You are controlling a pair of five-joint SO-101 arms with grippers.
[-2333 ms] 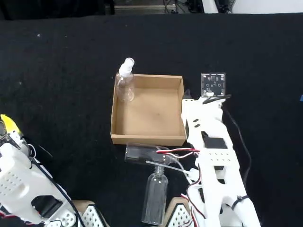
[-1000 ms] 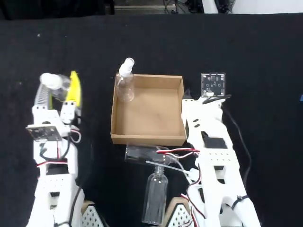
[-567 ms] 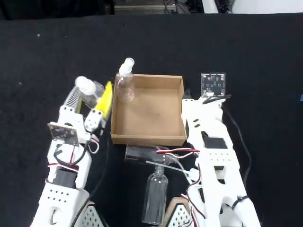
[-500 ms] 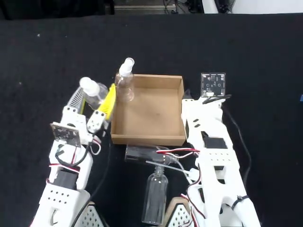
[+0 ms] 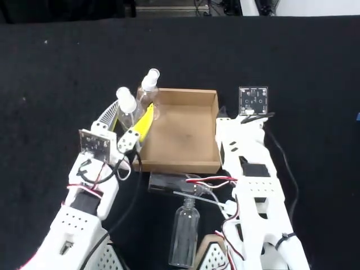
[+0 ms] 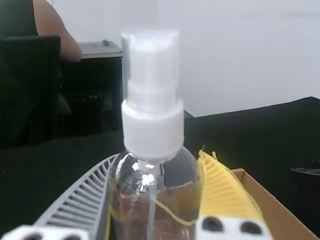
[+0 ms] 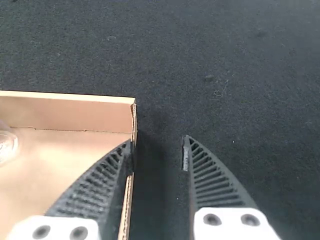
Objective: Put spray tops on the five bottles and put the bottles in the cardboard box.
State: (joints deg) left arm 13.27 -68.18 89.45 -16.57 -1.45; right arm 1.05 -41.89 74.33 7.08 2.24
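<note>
Nearest me, an uncapped bottle (image 5: 183, 236) lies on the black surface (image 5: 315, 67) between the arm bases. Past it, the left claw (image 5: 134, 108) is clamped round a bottle with its spray top on (image 5: 126, 107), held above the left wall of the cardboard box (image 5: 180, 166). The right claw (image 7: 157, 150) stands open by the box's right wall. In the far left corner stands a capped bottle (image 5: 149, 84), just beside the held one. My worry is that lowering from here could knock that standing bottle over, or snag the box's wall.
</note>
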